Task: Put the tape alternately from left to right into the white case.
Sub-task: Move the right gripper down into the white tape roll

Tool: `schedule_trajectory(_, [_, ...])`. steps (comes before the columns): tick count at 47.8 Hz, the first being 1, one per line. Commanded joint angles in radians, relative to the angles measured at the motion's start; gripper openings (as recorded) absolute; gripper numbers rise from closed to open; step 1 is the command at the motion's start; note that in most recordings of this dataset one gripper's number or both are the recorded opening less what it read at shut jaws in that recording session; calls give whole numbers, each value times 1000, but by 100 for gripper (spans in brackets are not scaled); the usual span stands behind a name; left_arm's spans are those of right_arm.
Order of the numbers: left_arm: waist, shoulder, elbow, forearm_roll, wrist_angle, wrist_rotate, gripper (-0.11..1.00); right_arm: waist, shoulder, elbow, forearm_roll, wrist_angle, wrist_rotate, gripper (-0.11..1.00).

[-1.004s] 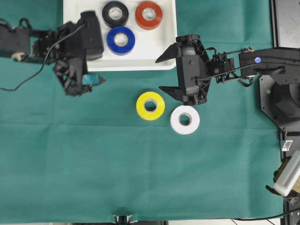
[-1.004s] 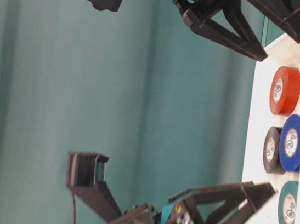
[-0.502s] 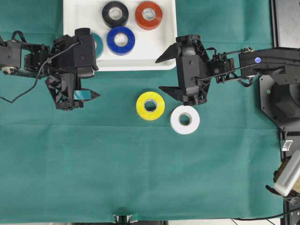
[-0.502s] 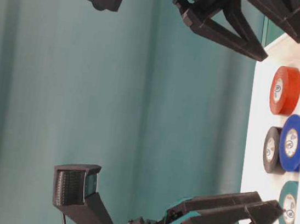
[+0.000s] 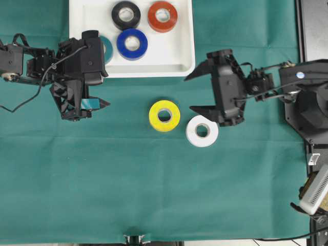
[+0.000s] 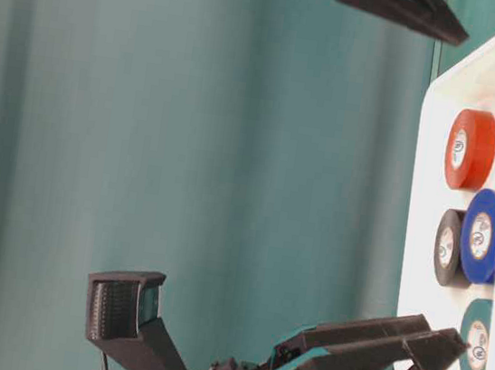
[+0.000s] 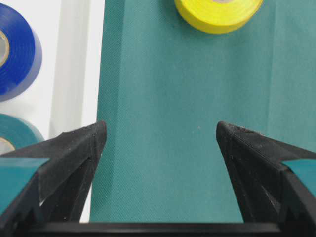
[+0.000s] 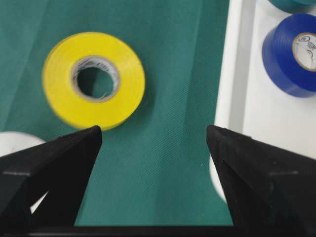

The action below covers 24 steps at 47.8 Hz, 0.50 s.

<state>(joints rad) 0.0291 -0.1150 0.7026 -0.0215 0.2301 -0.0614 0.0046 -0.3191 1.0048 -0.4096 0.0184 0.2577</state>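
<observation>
The white case (image 5: pixel 169 56) holds a black roll (image 5: pixel 125 15), a red-orange roll (image 5: pixel 162 16), a blue roll (image 5: pixel 131 43) and a teal roll (image 5: pixel 107 48), which my left arm half hides. A yellow roll (image 5: pixel 164 116) and a white roll (image 5: pixel 202 131) lie flat on the green cloth below the case. My left gripper (image 5: pixel 105 81) is open and empty at the case's lower left corner (image 7: pixel 81 64). My right gripper (image 5: pixel 188 94) is open and empty, just right of the yellow roll (image 8: pixel 123 84) and above the white roll (image 8: pixel 12 140).
The case's raised rim (image 8: pixel 237 74) runs past the right gripper's far finger. Green cloth covers the whole table. A black panel (image 5: pixel 313 25) and the right arm's base (image 5: pixel 307 110) stand at the right edge.
My left gripper backed down and left off the case, uncovering the teal roll, then stopped. My right gripper has shifted right and slightly down, away from the case's corner.
</observation>
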Motion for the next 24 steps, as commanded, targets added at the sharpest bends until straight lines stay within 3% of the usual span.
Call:
schedule_trajectory(1, [-2, -15, -9, -2, -8, -2, 100, 14, -48, 11, 3, -6, 3, 78])
schedule_trajectory(24, [-2, -15, -9, 0, -6, 0, 100, 75, -104, 66, 3, -9, 5, 78])
